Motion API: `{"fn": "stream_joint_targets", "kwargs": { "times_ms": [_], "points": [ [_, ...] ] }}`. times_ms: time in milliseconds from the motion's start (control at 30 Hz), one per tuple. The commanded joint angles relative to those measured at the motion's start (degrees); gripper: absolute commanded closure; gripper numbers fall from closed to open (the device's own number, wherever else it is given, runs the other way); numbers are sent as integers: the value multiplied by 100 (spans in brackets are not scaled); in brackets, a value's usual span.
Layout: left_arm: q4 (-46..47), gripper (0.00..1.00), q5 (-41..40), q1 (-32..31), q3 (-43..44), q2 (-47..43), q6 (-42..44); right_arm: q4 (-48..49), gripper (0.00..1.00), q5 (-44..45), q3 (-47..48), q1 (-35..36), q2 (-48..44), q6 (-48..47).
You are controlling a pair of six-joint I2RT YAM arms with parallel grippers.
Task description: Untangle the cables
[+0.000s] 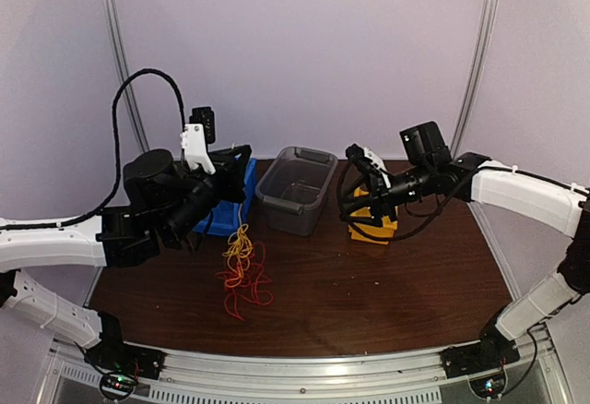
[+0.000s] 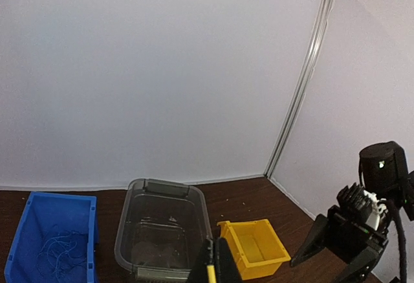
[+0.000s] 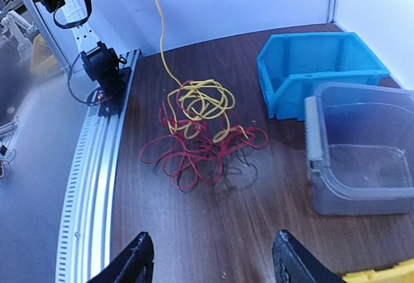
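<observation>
The cables lie in a loose heap on the brown table: yellow loops [image 3: 197,105] on top of red loops [image 3: 191,157]; from above the heap [image 1: 243,270] sits in front of the blue bin. One yellow strand [image 3: 155,18] rises from the heap to my left gripper [image 2: 211,269], which is shut on it, held above the table near the blue bin [image 1: 241,159]. A thin blue wire [image 2: 57,247] lies inside the blue bin. My right gripper [image 3: 213,263] stands open and holds nothing, right of the heap, over the yellow bin's edge [image 1: 356,203].
A blue bin [image 1: 229,203], a grey clear tub [image 1: 297,189] and a small yellow bin [image 1: 376,227] stand in a row at the back of the table. A metal rail [image 3: 90,186] runs along the near edge. White walls close the back and sides.
</observation>
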Motion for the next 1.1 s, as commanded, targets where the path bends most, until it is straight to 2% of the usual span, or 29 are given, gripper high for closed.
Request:
{"fn": "stream_joint_targets", "kwargs": {
  "times_ms": [0, 267, 400, 600, 633, 733, 833, 867, 1067],
  "points": [
    [769, 100, 167, -24, 190, -197, -345, 1106, 35, 145, 441, 704, 460, 905],
    [775, 100, 372, -33, 503, -172, -477, 1825, 32, 356, 1085, 1494, 1466, 1146],
    [740, 100, 387, -27, 623, -146, -497, 2189, 31, 422, 1114, 1767, 1694, 1324],
    [758, 100, 536, -30, 823, -76, -551, 2261, 31, 993, 1264, 2266, 2037, 1286],
    [758, 100, 546, -33, 836, -79, -549, 2261, 34, 1073, 1293, 2306, 2093, 1291],
    [758, 100, 478, -27, 817, -149, -496, 2392, 55, 1221, 1247, 2307, 2124, 1445],
    [731, 100, 322, -32, 756, -285, -392, 2584, 95, 1302, 1000, 2227, 1898, 1544],
    [697, 100, 254, -30, 728, -343, -360, 2638, 100, 1333, 877, 2162, 1788, 1587],
    [493, 100, -206, -32, 506, -813, -133, 2356, 100, 1343, 209, 1409, 1231, 1604]
  ]
}}
